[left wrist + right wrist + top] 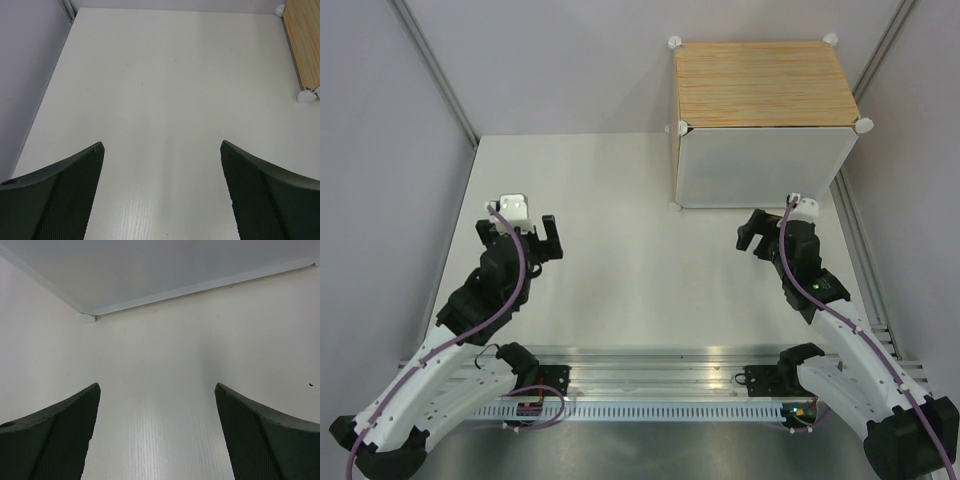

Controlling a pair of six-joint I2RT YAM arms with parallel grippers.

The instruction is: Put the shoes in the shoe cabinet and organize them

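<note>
At about 1 o'clock on the white table [620,200], seen from above, stands the shoe cabinet [760,90]. Its light wood-grain top faces up, and its flat white door panel [760,165] covers the front that faces the arms. White round corner connectors [681,128] mark its corners.

At 9 o'clock the left gripper [552,240] hangs over bare tabletop, well apart from the cabinet. In its wrist view the left gripper [162,145] has both dark textured fingers [65,195] spread wide, with only table between them. The wood-grain side of the cabinet [305,45] and one connector [306,96] show at 2 o'clock in that view.

At 3 o'clock in the overhead view the right gripper [750,232] sits near the door's lower edge, toward its right end. In its own wrist view the right gripper [157,385] is also fully spread and holds nothing. Bare table lies between its fingers [260,435] and the door panel [175,265], which fills the top of that view. A connector [89,317] sits at 10 o'clock at the door's foot, so the gripper is close to the door but not touching it.

Both arm bases are bolted to a metal rail [650,365] at 6 o'clock, on the near table edge.
</note>
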